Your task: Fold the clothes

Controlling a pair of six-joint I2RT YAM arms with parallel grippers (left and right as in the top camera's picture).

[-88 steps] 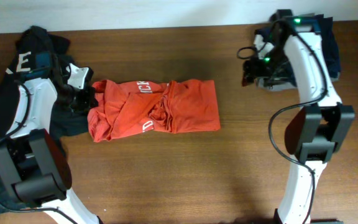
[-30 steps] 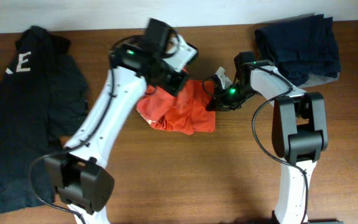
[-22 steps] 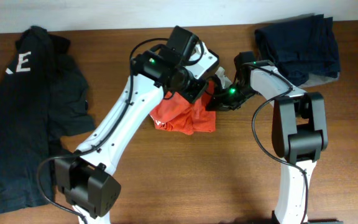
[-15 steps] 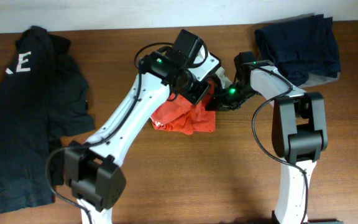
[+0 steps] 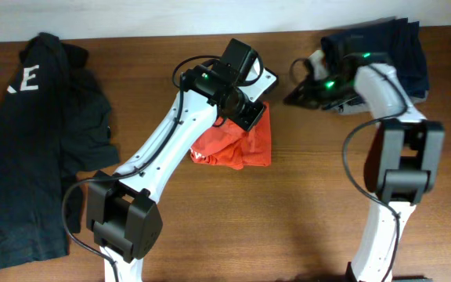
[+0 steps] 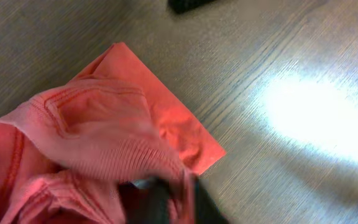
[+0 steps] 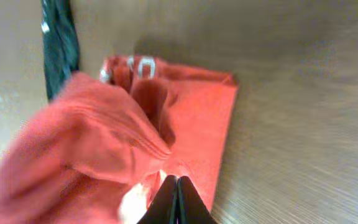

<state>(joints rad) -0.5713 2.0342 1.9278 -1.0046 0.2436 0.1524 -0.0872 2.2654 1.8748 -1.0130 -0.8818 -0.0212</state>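
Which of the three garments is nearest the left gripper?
The orange-red shirt in the middle, bunched right under the left gripper. The black shirt lies spread far left; the navy pile sits far right.

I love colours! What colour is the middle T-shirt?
The T-shirt is orange-red, clearest in the left wrist view.

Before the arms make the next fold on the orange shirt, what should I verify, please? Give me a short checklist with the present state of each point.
1. The orange T-shirt lies flat: not ok, it is bunched with a raised fold.
2. The left gripper holds no cloth: cannot tell, fabric hides its fingers.
3. The right gripper is clear of the shirt: ok, shut and apart from it.
4. Shirt fully on the table: ok.
5. The black shirt and dark blue pile do not touch it: ok.
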